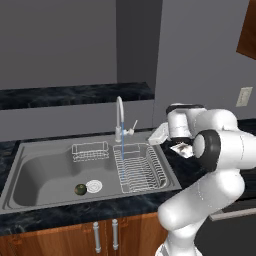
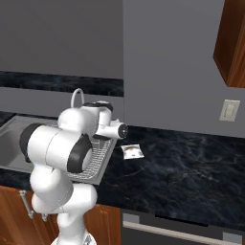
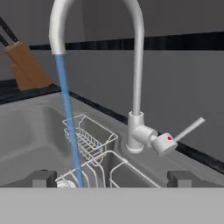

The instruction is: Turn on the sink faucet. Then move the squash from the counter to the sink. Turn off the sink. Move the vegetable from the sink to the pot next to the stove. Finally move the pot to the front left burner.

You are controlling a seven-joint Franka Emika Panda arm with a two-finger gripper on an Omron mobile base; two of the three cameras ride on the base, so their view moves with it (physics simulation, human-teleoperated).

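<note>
Spread wide and empty, claw faces the running sink faucet; squash already lies in the sink, so shutoff, pot and burner remain.

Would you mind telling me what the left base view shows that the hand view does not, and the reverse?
Left base view alone: the squash lying in the sink's left basin beside the round drain, the wooden cabinet doors under the counter, and a wall outlet. Hand view alone: a wooden knife block on the counter behind the sink, a red dot on the faucet's lever base, and the open gripper facing the lever. Both: the sink faucet running a blue stream into the wire rack.
</note>
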